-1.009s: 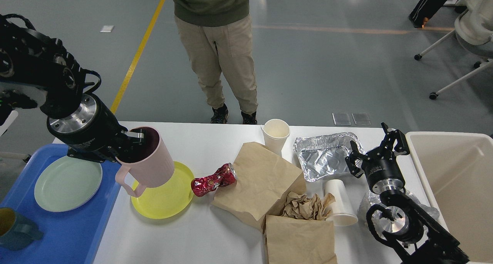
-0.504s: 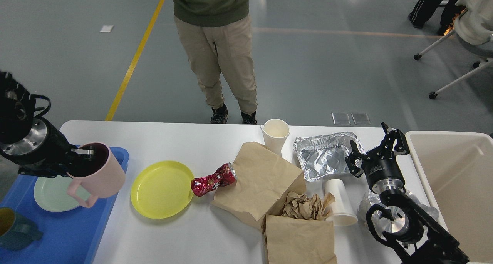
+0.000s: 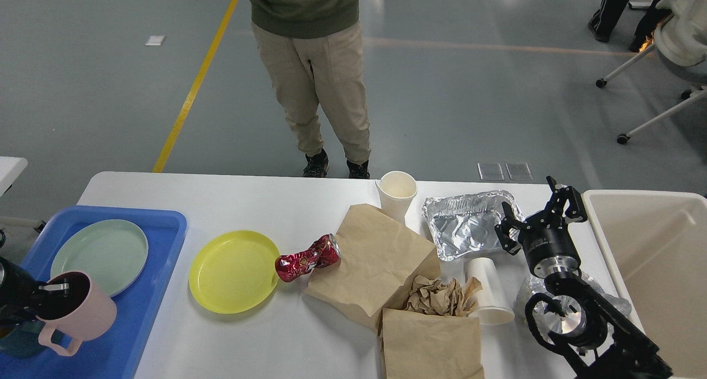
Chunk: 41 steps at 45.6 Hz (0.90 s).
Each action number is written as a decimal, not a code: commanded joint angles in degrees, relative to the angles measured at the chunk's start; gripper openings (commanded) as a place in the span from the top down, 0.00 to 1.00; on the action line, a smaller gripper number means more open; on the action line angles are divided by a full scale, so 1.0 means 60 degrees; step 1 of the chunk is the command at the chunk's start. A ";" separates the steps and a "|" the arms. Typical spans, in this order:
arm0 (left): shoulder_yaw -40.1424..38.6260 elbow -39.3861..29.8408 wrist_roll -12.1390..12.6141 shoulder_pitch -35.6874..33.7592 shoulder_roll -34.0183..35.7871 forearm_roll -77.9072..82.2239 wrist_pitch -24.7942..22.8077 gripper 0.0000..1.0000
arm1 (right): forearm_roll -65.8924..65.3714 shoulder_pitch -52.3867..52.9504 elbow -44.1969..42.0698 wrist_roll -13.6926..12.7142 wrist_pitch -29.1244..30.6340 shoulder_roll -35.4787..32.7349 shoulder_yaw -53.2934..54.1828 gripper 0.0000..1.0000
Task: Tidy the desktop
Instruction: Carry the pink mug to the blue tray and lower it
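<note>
**A:** What are you looking at, biggest thing first?

**B:** You are looking down on the desktop (image 3: 232, 199), the white tabletop that is filling the lower part of the head view, reaching from the left side across to the right. The beige bin (image 3: 652, 257) is sitting at its right end and the blue tray (image 3: 146, 296) is lying on its left end.

**A:** And what is lying on it?

**B:** Two brown paper bags (image 3: 381, 257) are overlapping near the middle, with crumpled paper (image 3: 433, 296) bunching between them. A foil tray (image 3: 464, 224) is lying just right of them. A yellow plate (image 3: 235, 271) is sitting beside the blue tray, and a pale green plate (image 3: 99, 252) is resting in that tray.

**A:** What is your left gripper doing?

**B:** Your left gripper (image 3: 52, 290) is pinching the rim of a pink mug (image 3: 83, 312) over the near part of the blue tray, one finger inside the mug.

**A:** And the right?

**B:** Your right gripper (image 3: 544, 213) is hovering with its fingers spread wide, holding nothing, between the foil tray and the bin.

**A:** Smaller things?

**B:** One paper cup (image 3: 396, 194) is standing upright behind the bags, another white cup (image 3: 489, 296) is lying tipped beside the crumpled paper, and a crushed red can (image 3: 306, 256) is touching the yellow plate's edge.
</note>
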 commanded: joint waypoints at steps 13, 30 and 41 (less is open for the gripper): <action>-0.1333 0.1148 0.0066 0.1740 -0.0203 0.0229 0.0063 1.00 | 0.0000 0.0000 0.0001 0.0000 0.0000 0.0000 0.0000 0.00; -0.1347 0.1133 0.0037 0.1945 -0.0438 0.0390 0.0268 0.97 | 0.0000 0.0000 0.0001 0.0000 0.0000 0.0000 0.0000 0.00; -0.1318 0.1118 -0.0066 0.1945 -0.0379 0.0025 0.0721 0.29 | 0.0000 0.0000 0.0001 0.0000 0.0000 0.0000 0.0000 0.00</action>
